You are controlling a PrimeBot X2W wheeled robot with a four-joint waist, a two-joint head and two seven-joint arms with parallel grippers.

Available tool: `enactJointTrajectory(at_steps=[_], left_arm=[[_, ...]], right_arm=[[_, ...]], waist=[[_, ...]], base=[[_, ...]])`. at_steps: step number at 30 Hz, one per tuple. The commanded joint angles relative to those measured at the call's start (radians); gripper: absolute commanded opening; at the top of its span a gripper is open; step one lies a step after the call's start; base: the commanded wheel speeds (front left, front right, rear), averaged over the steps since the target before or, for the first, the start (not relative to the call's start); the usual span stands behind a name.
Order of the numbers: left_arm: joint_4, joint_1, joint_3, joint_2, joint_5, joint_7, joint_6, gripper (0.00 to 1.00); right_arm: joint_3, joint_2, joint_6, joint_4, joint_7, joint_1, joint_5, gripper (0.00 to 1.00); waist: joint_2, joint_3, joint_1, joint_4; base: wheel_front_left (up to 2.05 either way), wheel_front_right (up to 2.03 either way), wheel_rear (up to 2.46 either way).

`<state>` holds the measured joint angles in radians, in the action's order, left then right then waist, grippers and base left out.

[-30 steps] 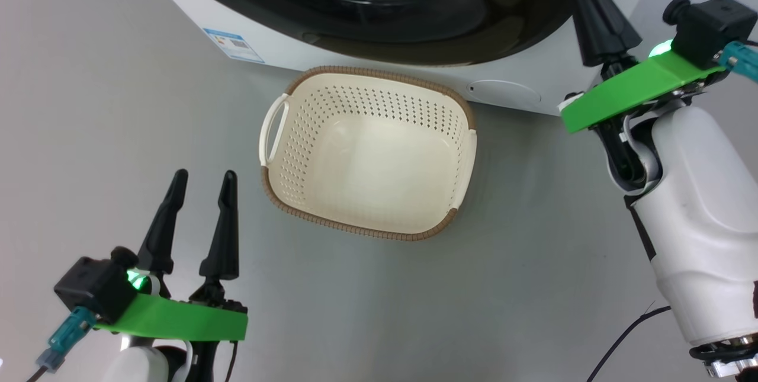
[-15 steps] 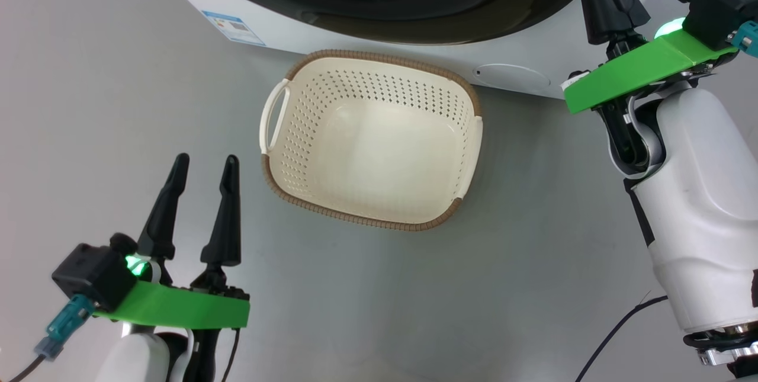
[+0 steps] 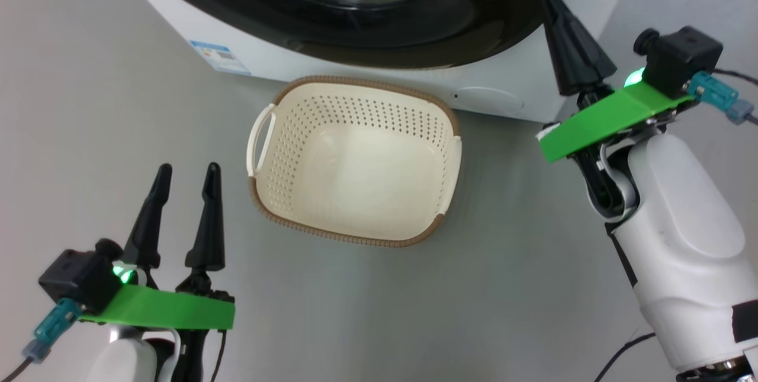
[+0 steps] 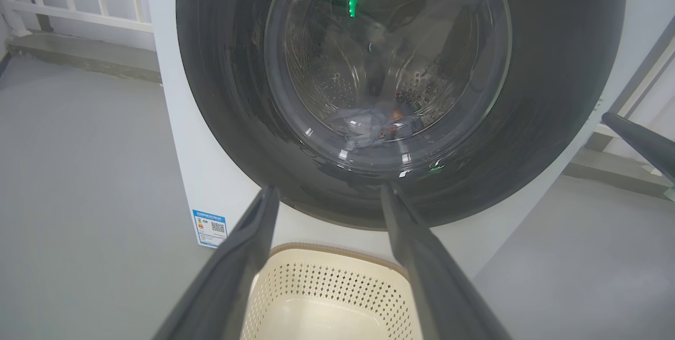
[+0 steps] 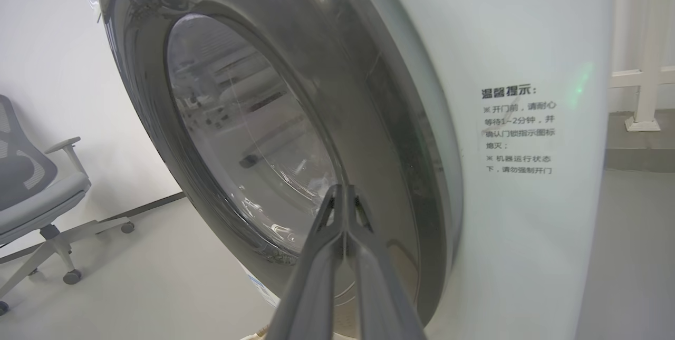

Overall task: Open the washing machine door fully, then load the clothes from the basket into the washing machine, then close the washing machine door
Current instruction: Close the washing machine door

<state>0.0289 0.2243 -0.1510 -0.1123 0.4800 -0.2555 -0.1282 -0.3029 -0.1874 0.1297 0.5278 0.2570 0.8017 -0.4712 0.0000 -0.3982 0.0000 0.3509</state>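
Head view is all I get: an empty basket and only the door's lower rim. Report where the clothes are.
Observer: The left wrist view shows the clothes behind the washing machine door, lying at the bottom of the drum.
Operator: Confirm the door's state.
Observer: In the right wrist view it lies flush against the front of the washing machine; it looks closed.
Operator: Name anything standing near the machine.
Observer: The right wrist view shows a grey office chair standing beyond the door.
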Motion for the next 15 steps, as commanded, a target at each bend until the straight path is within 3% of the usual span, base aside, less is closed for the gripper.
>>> enactJointTrajectory(at_steps=[1, 15], left_arm=[[-0.012, -0.009, 0.044, -0.035, 0.014, -0.006, -0.003, 1.00], [0.033, -0.062, 0.074, -0.071, 0.009, -0.006, -0.003, 1.00]], right_arm=[[-0.024, 0.027, 0.001, -0.031, 0.005, -0.030, -0.018, 1.00], [-0.033, 0.047, 0.001, -0.049, 0.005, -0.182, -0.026, 1.00]], waist=[[0.0000, 0.022, 0.0000, -0.017], [0.0000, 0.123, 0.0000, -0.087]], base=[[0.00, 0.00, 0.00], [0.00, 0.00, 0.00]])
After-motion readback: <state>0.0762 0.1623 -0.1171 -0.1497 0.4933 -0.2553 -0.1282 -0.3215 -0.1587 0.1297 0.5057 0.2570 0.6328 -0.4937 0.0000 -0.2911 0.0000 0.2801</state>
